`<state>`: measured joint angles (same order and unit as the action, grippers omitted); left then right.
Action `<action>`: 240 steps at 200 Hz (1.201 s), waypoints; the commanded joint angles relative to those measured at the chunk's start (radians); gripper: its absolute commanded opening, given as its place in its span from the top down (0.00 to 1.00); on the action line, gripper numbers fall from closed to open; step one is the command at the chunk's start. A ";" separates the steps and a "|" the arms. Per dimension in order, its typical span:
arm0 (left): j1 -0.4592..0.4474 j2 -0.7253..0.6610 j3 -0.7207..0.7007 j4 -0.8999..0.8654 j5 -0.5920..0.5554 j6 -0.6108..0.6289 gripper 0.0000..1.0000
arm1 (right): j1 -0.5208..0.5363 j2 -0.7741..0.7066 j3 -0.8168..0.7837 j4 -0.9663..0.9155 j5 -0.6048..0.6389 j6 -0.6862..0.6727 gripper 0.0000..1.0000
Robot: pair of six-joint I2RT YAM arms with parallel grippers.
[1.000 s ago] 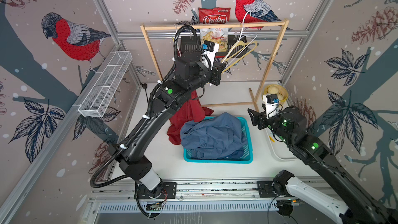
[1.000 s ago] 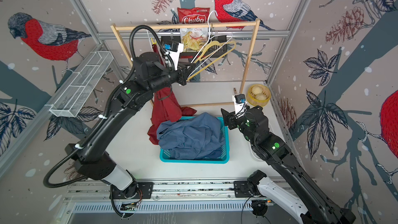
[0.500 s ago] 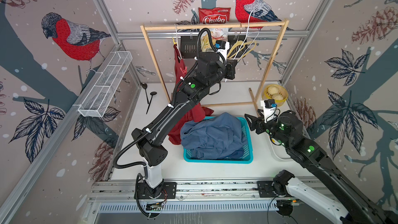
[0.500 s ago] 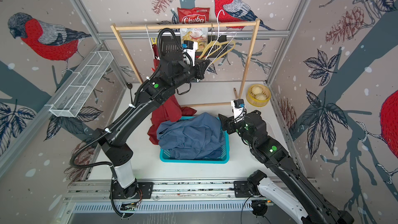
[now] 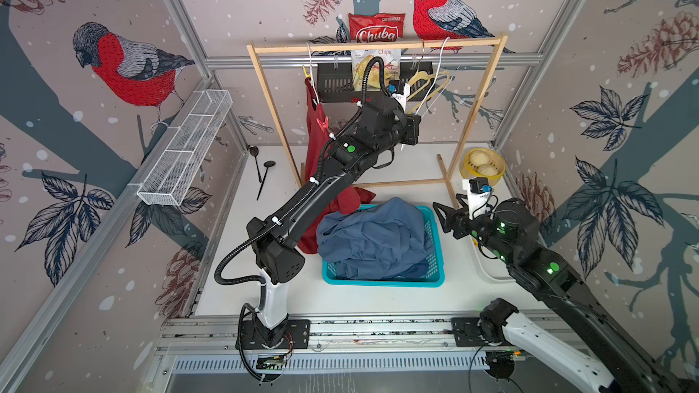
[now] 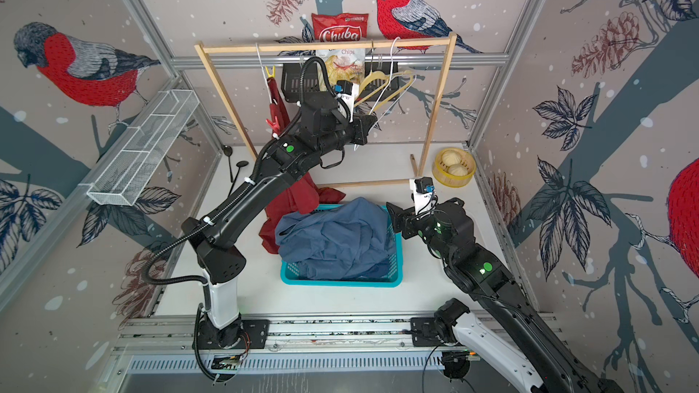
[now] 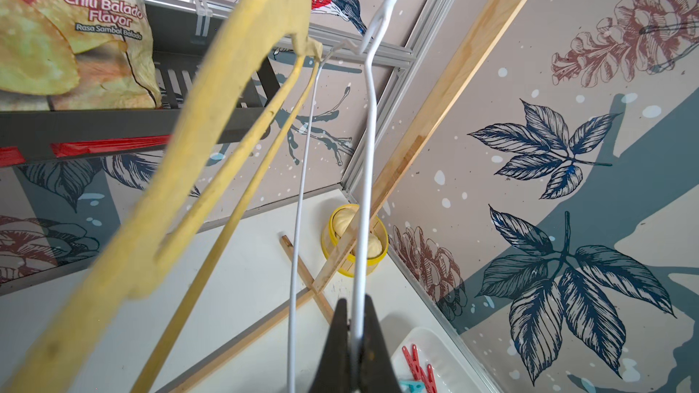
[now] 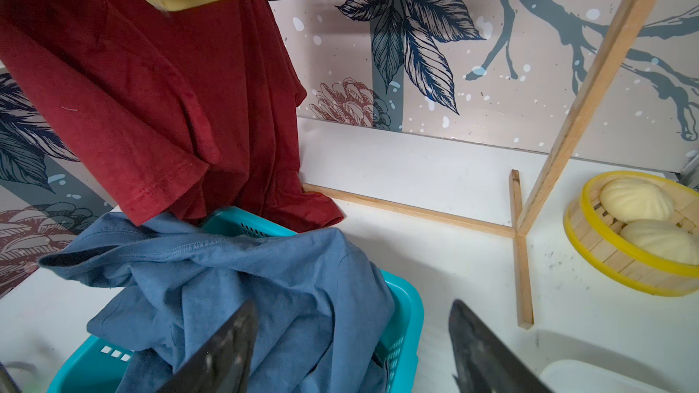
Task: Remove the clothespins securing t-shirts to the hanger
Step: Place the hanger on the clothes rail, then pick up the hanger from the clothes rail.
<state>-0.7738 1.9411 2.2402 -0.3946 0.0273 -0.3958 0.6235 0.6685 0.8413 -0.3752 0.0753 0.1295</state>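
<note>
- Rack (image 5: 378, 46): wooden frame standing on the far half of the tabletop (image 5: 378, 298).
- Red shirt (image 5: 316, 145): hangs at the rack's left end. Its hem trails onto the tabletop beside the basket's far left corner.
- Yellow clothespin (image 5: 307, 71): clipped at the top of the red shirt.
- Red clothespin (image 5: 322, 122): clipped lower on the same shirt's edge.
- Blue shirt (image 5: 372, 236): heaped in the teal basket (image 5: 382, 281) at the centre of the tabletop, nearer than the rack.
- Yellow hanger (image 7: 212, 107) and white hanger (image 7: 368, 126): both bare, hooked on the rack's right part, with their lower ends swung to the left.
- Left fingers (image 7: 340, 342): clenched on the white hanger's wire, held high under the rack bar.
- Right fingers (image 8: 227, 345): spread wide with nothing between them. They are held well above the tabletop, just right of the basket, and point towards it.
- Tray (image 7: 446, 357): white, at the right edge of the tabletop. It holds loose red clips (image 7: 416, 362) and a light blue one (image 7: 412, 385).
- Steamer (image 5: 484, 162): yellow-rimmed, holding two buns, in the far right corner.
</note>
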 commanded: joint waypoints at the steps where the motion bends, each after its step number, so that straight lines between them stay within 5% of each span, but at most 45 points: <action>1: -0.004 -0.012 0.004 -0.018 0.000 -0.022 0.88 | -0.002 -0.013 0.018 0.007 0.002 0.002 0.21; 22: -0.005 -0.029 0.017 -0.070 -0.007 0.001 0.62 | -0.001 -0.017 0.040 0.010 -0.051 0.005 0.21; 49: -0.006 -0.078 0.012 -0.107 0.026 0.039 0.52 | -0.001 0.012 0.090 0.014 -0.070 0.054 0.21; 79: -0.007 -0.169 -0.014 -0.135 0.059 0.096 0.50 | -0.002 -0.013 0.122 0.090 -0.126 0.125 0.20; 112: 0.000 -0.351 -0.104 -0.171 -0.047 0.189 0.47 | -0.001 0.025 0.203 0.095 -0.119 0.182 0.25; 143: 0.098 -0.605 -0.324 -0.145 -0.124 0.200 0.46 | 0.019 0.067 0.226 0.147 -0.189 0.203 0.29; 167: 0.161 -0.761 -0.475 -0.161 -0.217 0.219 0.46 | 0.119 0.124 0.239 0.153 -0.086 0.193 0.31; 199: 0.180 -0.843 -0.624 -0.159 -0.223 0.228 0.41 | 0.313 0.245 0.292 0.148 0.086 0.118 0.30; 240: 0.196 -0.832 -0.705 -0.073 -0.181 0.200 0.39 | 0.344 0.334 0.327 0.161 0.081 0.094 0.28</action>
<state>-0.5888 1.1007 1.5562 -0.5571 -0.1577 -0.1806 0.9588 0.9863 1.1603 -0.2607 0.1154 0.2565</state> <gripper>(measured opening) 0.605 0.714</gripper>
